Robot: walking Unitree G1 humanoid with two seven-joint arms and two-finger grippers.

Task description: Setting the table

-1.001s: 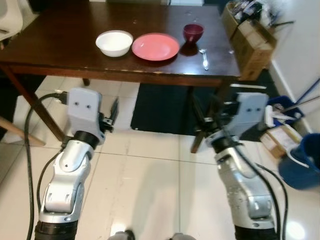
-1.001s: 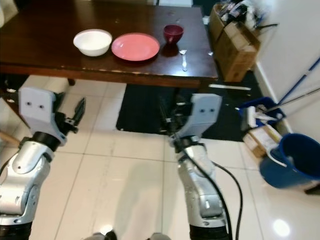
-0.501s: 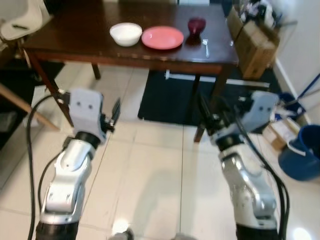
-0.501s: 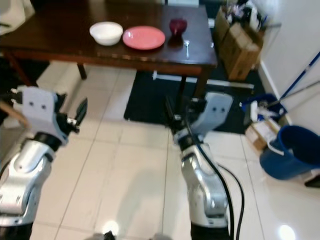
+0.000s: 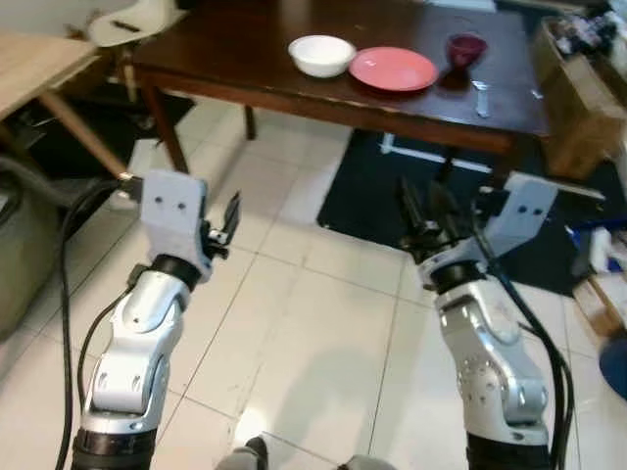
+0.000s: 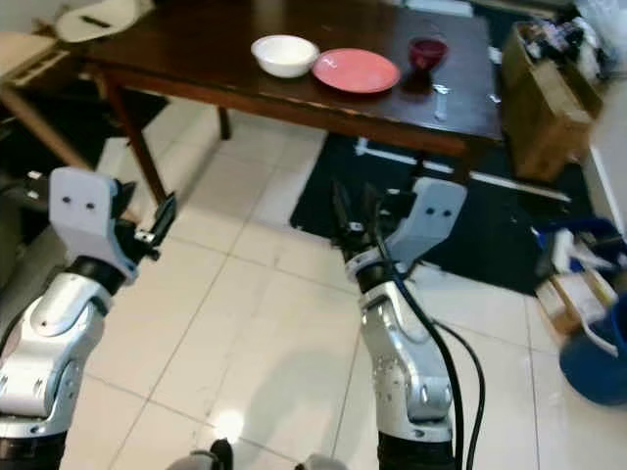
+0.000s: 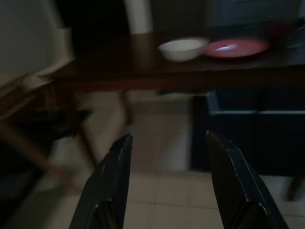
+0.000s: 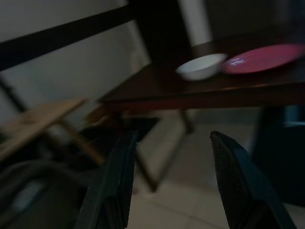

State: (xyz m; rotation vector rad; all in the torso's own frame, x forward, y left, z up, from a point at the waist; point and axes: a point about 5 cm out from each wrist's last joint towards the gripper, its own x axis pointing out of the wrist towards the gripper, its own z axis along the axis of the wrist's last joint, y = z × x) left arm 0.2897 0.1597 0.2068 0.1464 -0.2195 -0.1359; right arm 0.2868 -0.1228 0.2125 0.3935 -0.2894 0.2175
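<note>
Pale floor tiles (image 5: 323,323) stretch between the robot and a dark wooden worktop (image 5: 255,49), which stands well ahead of both arms with a dark rug (image 5: 392,186) under its near edge. On that worktop the setting sits in a row running across the robot's front: a white bowl (image 5: 321,55) to the left, a pink plate (image 5: 393,69) just beside it, a small maroon bowl (image 5: 465,47) further right, and a piece of cutlery (image 5: 480,98) lying near the front edge with its length pointing roughly away from the robot. Whether it is a fork or a spoon is too small to tell.

Both claws hang low over the tiles, well apart from all of this, and each points forward toward the worktop. The left claw (image 7: 164,186) has its two fingers spread wide with nothing between them, and the right claw (image 8: 169,186) is the same, parted and empty.

From where I stand, the whole setting lies ahead and to the right of the robot's middle line, so the right arm looks the nearer one to the plate, the maroon bowl and the cutlery, while the white bowl sits closer to centre. Off to the left a lighter wooden table (image 5: 39,69) and a pale chair seat (image 5: 127,22) stand beside the worktop's end, and a cardboard box (image 5: 578,98) sits past its right corner.
</note>
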